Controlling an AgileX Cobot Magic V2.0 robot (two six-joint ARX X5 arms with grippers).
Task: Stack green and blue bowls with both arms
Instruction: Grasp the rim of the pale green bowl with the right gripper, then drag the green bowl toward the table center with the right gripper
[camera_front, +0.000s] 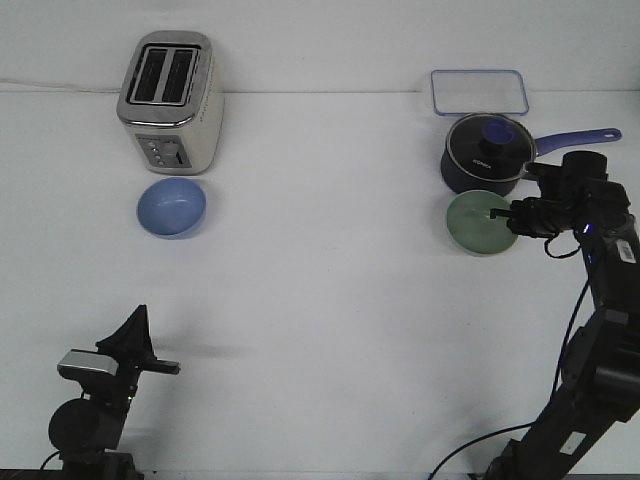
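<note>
Two bowls sit on the white table (330, 330), well apart from one another. Taking the toaster (170, 100) as the landmark: the blue bowl (171, 208) lies just in front of it, upright, mouth up, close to its front face but not touching as far as can be seen. The green bowl (482, 222) is far off to the toaster's right, across the table and a little nearer the camera than the toaster. Just behind that green bowl stands a dark saucepan (485, 152) with a glass lid and a blue handle pointing away from the toaster. Behind the saucepan, level with the toaster's back, is a clear rectangular container (479, 92).

The right gripper (503, 214) reaches in from the side away from the toaster and its fingertips are at the green bowl's near rim; whether the jaws are closed on the rim or merely over it cannot be told from this view. The left gripper (150, 362) hangs well in front of the toaster, near the table's front edge, far from the blue bowl; its jaws are shut on nothing
</note>
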